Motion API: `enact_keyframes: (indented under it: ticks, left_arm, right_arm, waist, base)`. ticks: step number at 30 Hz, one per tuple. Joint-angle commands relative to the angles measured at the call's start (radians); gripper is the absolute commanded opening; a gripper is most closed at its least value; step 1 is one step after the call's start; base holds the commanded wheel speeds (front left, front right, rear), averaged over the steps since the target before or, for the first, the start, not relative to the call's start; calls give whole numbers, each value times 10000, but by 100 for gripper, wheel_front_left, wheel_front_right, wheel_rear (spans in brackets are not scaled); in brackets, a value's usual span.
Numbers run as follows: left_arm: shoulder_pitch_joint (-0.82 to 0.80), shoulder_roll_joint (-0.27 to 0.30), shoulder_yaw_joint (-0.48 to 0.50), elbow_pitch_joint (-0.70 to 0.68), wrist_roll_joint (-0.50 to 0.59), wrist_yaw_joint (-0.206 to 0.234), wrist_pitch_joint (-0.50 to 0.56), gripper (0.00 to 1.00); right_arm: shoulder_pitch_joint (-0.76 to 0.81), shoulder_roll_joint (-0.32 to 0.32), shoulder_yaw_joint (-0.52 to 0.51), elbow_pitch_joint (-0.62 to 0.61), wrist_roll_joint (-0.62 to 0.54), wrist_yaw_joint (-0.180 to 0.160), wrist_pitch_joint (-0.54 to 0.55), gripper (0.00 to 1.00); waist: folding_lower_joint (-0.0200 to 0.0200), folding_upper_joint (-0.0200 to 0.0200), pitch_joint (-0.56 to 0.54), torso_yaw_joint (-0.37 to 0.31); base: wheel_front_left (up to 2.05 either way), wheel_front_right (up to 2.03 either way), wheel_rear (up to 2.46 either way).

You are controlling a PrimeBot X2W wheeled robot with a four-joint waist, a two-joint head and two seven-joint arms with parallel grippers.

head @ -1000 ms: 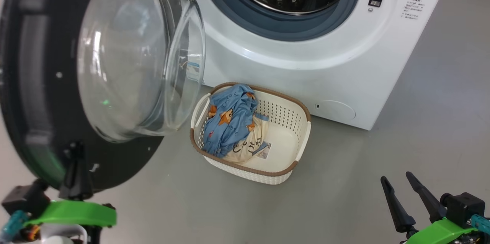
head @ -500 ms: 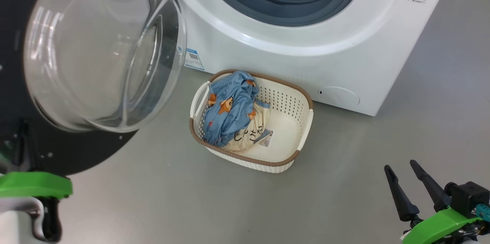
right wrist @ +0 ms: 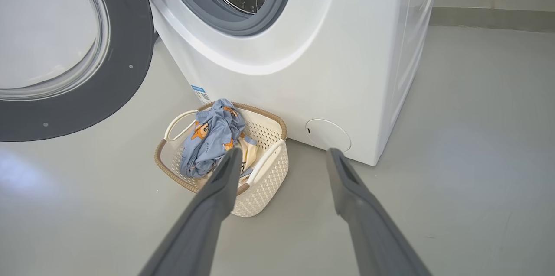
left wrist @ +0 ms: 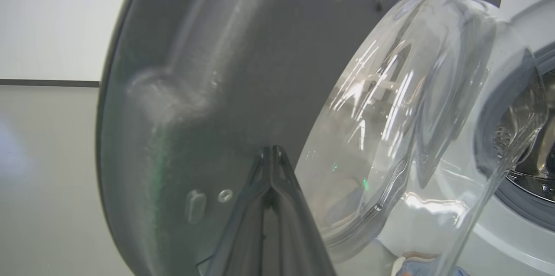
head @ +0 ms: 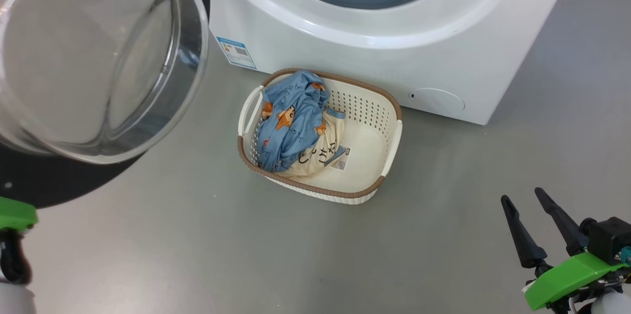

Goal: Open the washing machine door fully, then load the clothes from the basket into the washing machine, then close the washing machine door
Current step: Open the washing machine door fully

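Left end effector [left wrist: 272, 157] pressed together facing one door [left wrist: 195, 50], right end effector [head: 521, 195] spread; one basket [head: 393, 131] holds two clothes [head: 291, 126].

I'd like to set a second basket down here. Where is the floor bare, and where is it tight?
Bare floor stretches between the basket and the right claw. The basket's right half is free beside the clothes. Tight: between basket and washing machine, and under the open washing machine door on the left.
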Motion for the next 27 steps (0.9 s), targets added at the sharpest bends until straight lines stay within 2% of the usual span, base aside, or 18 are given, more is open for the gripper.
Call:
enact_keyframes:
  ticks: [1,14,27]
  left_arm:
    - [-338,775,426,-71,149,112,-92,0]
    - [-1142,1256,1224,870,757,97,-92,0]
    - [-986,1146,1380,1108,1074,67,-92,0]
  right_arm:
    - [-290,-213,254,-244,-128,16,-122,100]
    - [-568,-351,389,-206,-116,16,-122,100]
    - [-480,-230,409,-96,-97,16,-122,100]
  waist:
    - [0,0,130,-79]
    - [0,0,462,-312]
    - [0,0,58,-272]
  base:
    - [0,0,0]
    - [0,0,0]
    - [0,0,0]
